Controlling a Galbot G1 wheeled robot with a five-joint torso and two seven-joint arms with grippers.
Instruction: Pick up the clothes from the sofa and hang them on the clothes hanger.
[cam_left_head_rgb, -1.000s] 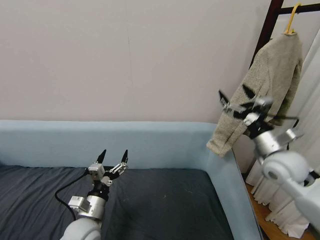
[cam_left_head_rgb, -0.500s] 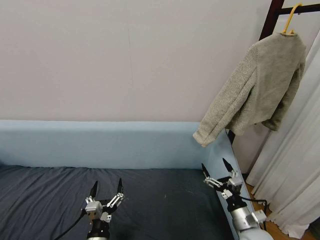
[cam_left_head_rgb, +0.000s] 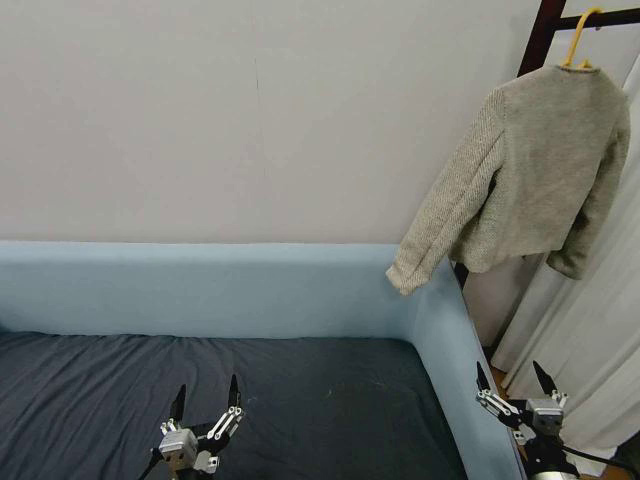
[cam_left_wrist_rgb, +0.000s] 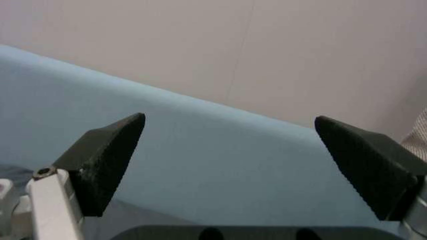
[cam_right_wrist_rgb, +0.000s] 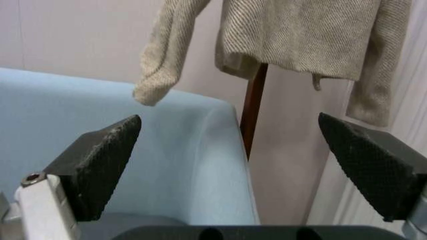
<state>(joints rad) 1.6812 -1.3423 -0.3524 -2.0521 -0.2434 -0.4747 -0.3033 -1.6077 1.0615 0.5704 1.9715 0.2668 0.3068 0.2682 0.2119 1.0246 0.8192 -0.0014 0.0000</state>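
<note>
A beige knitted jacket (cam_left_head_rgb: 530, 180) hangs on a yellow hanger (cam_left_head_rgb: 578, 38) from the dark wooden rack (cam_left_head_rgb: 548, 22) at the upper right; its sleeve droops over the sofa's corner. The right wrist view shows the same jacket (cam_right_wrist_rgb: 300, 35) above the rack's post (cam_right_wrist_rgb: 252, 107). My left gripper (cam_left_head_rgb: 205, 405) is open low over the dark seat cushion (cam_left_head_rgb: 300, 400), holding nothing. My right gripper (cam_left_head_rgb: 516, 381) is open too, low beside the sofa's right arm, well below the jacket. Both wrist views show wide-spread black fingertips (cam_left_wrist_rgb: 107, 160) (cam_right_wrist_rgb: 100, 162).
The light blue sofa back (cam_left_head_rgb: 200, 290) runs across the view, its right armrest (cam_left_head_rgb: 450, 380) next to the rack. White curtains (cam_left_head_rgb: 590, 340) hang at the far right. A plain wall (cam_left_head_rgb: 250, 110) stands behind.
My right gripper dropped from beside the jacket to low by the sofa arm. The left gripper sank lower. The jacket swung slightly and now hangs free.
</note>
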